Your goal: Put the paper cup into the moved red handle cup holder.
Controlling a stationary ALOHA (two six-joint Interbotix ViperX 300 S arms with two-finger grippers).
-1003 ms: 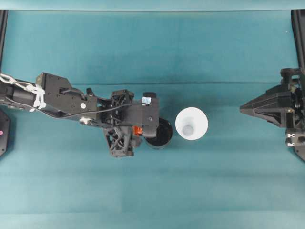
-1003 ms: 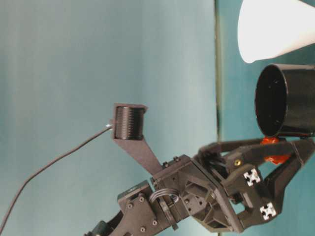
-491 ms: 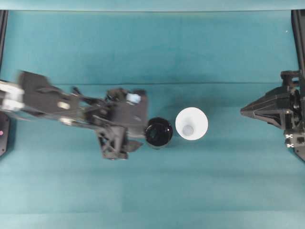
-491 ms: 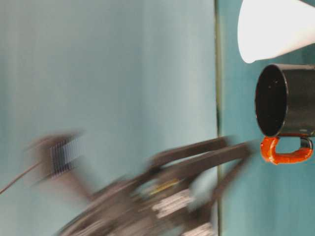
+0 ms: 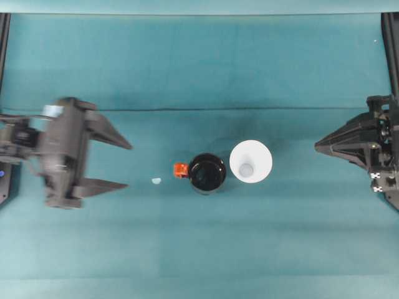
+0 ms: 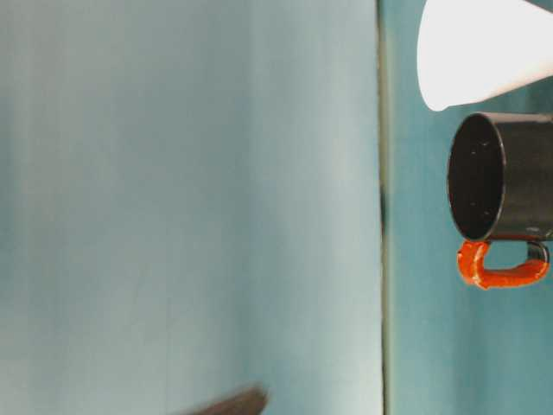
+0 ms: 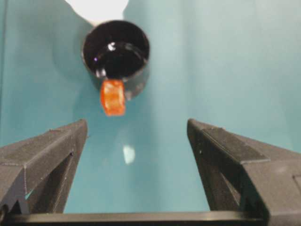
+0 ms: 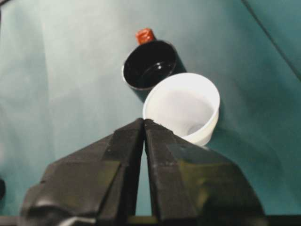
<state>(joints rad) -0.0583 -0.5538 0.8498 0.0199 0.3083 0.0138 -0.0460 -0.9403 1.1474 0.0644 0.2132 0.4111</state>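
With the left gripper (image 5: 121, 166) spread wide and empty, the right gripper (image 5: 319, 144) — jaws pressed together, holding nothing — should open, grasp the paper cup (image 5: 250, 162) by its rim, then lower it squarely into the red handle cup holder (image 5: 207, 173).

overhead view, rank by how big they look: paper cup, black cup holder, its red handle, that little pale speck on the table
1. paper cup, widest rim
2. black cup holder, slightly narrower
3. red handle
4. pale speck, smallest
The cup stands taller, so nearness to the camera may widen the gap with the holder.
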